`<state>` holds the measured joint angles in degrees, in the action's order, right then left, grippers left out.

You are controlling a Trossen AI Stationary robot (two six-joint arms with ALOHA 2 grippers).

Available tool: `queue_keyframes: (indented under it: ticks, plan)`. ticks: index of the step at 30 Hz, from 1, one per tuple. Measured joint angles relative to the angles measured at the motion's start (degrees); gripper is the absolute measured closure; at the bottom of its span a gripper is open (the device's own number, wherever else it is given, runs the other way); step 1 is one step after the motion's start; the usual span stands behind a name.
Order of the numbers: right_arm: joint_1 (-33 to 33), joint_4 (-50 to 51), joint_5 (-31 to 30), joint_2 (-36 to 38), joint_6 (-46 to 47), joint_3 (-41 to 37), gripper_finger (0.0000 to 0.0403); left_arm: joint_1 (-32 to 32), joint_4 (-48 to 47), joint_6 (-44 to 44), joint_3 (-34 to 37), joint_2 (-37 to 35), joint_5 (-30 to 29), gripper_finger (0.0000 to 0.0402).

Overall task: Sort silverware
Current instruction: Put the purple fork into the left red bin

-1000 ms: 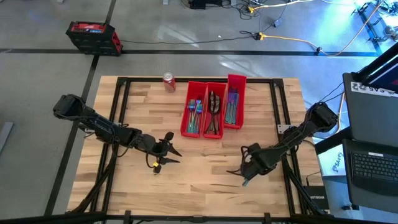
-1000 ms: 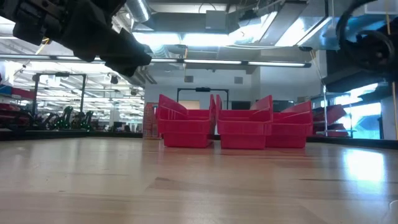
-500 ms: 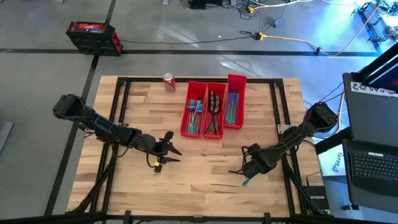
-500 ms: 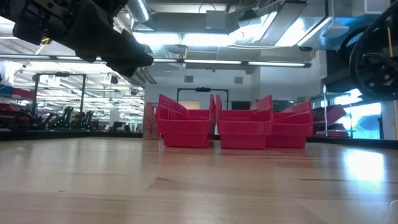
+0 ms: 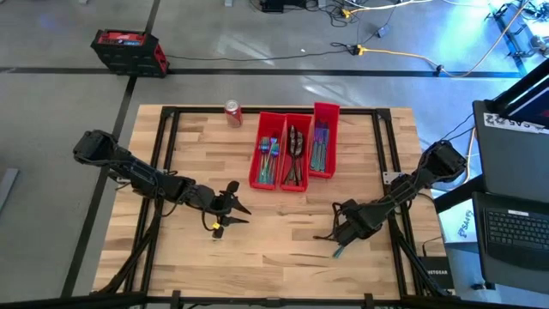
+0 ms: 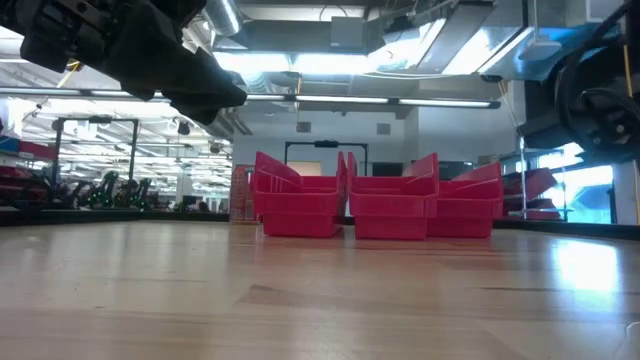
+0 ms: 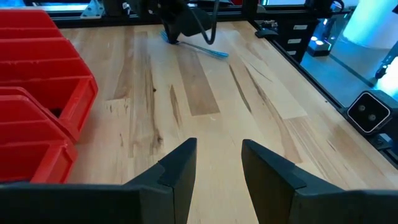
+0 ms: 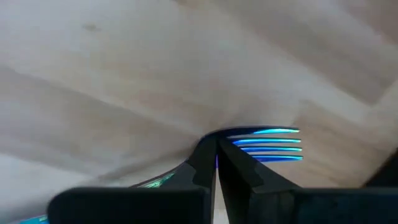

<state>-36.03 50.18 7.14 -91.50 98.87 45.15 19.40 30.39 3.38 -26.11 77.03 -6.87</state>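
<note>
Your left end effector (image 5: 232,206) hovers left of centre over the desk (image 5: 283,249), fingers (image 7: 180,168) partly apart and empty. Sorted silverware (image 5: 292,154) fills the red bins (image 5: 293,148) at the far middle. Your right end effector (image 5: 337,240) is clamped on a blue fork (image 8: 267,144) at the near right.

Three bins (image 5: 294,148) side by side at table (image 5: 197,129) rear; can (image 5: 232,112) left of them
</note>
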Motion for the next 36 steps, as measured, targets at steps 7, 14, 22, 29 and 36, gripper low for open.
queue_keyframes:
  ticks: [7, 14, 22, 29, 36]
  plan:
    - [0.0, -6.6, -1.7, -0.1, 5.7, 0.8, 0.0403, 0.0, 0.0, -0.3, 0.0, 0.0, 0.0, 0.0285]
    - [0.0, -17.1, -11.4, -0.3, 10.4, 0.7, 0.0403, 0.0, 0.0, -0.4, 0.0, 0.0, 0.0, 0.0285]
    - [0.0, -27.3, -26.0, -0.3, 12.4, 0.7, 0.0403, 0.0, 0.0, -0.3, 0.0, 0.0, 0.0, 0.0285]
    - [0.0, -25.4, -28.9, -0.3, -1.3, 5.3, 0.0403, 0.1, 0.2, 10.0, 0.0, 0.0, 0.7, 0.0285]
    - [0.0, -10.8, -22.5, 0.4, -15.0, 12.4, 0.0403, 2.0, 0.1, 17.2, -1.3, 1.0, -0.2, 0.0285]
